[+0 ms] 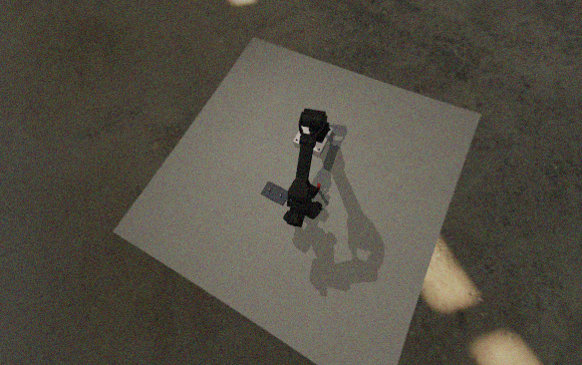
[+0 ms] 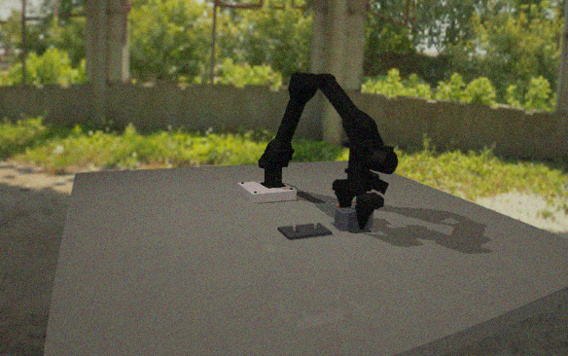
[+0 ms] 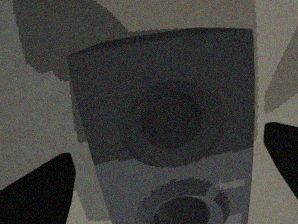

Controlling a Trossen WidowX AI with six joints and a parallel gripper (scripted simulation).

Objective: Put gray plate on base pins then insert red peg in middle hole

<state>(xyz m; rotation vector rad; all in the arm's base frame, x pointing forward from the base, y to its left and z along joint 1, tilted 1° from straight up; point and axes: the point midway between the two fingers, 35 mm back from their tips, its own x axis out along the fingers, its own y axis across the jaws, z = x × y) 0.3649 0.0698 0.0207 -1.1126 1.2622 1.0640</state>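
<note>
The gray plate [image 2: 344, 221] [image 3: 222, 62] is a thick block on the table beside the base; in the wrist view two of its round holes show, and the arm hides it in the top view. The dark base [image 1: 274, 198] [image 2: 301, 234] lies flat with two upright pins and nothing on them. The red peg shows as a small red tip [image 1: 319, 185] beside the arm; the rest is hidden. My gripper [image 2: 354, 218] [image 3: 169, 148] is open and low over the plate, one finger on each side, with gaps between fingers and plate in the wrist view.
The arm's white mount [image 1: 320, 148] [image 2: 272, 195] stands on the gray table top [image 1: 209, 165] [image 2: 170, 272] behind the base and plate. The arm arches from it to the plate, and its shadow falls across the table on the far side of the plate from the base.
</note>
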